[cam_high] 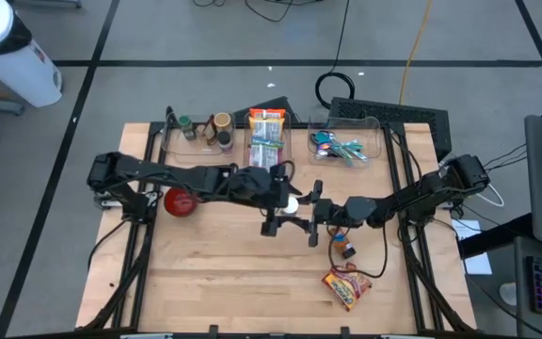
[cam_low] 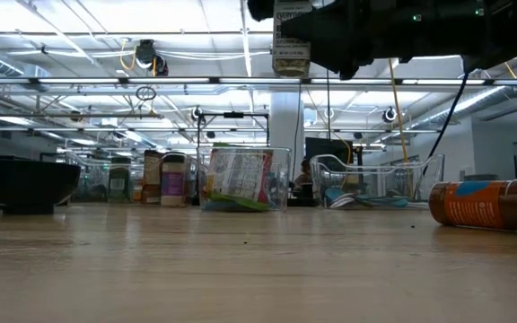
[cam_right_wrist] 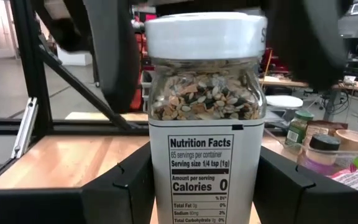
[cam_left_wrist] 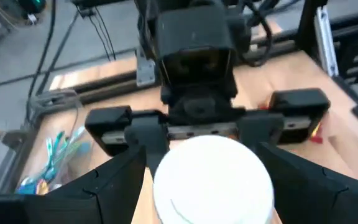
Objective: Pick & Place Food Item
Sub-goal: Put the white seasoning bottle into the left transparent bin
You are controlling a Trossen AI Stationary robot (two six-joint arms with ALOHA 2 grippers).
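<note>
From above, we see both arms meeting mid-bench over the spice jar (cam_high: pixel 292 201), a handover in hand.

From bench level, the arms hang high, with open room beneath.

At the left wrist, the left gripper (cam_left_wrist: pixel 207 180) flanks the white lid, jaws spread, not yet clamped.

At the right wrist, the right gripper (cam_right_wrist: pixel 205 186) clamps the jar's body. We judge the left must close next, then the right release.
</note>
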